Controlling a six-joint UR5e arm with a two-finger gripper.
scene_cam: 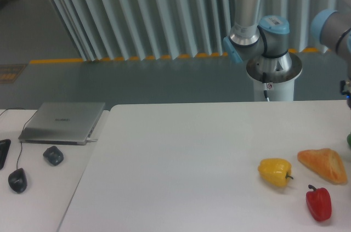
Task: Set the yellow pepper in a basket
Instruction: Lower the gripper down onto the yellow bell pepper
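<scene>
White table [181,160] seen across foreground. Red pepper [318,203] lying near right front edge, stem up. Orange triangular pastry [323,164] lying just behind it, apart. Green item [349,140] cut off at right edge, kind not discernible. Closed grey laptop [63,122] placed on left side table [38,199]. Two dark mice [53,156] [17,180] set in front of laptop. Ribbed wall [137,12] and yellow floor stripe [60,60] seen behind.

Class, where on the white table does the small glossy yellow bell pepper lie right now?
The small glossy yellow bell pepper lies near the table's right edge in the camera view, just left of the orange triangular pastry and up-left of the red pepper.
</scene>
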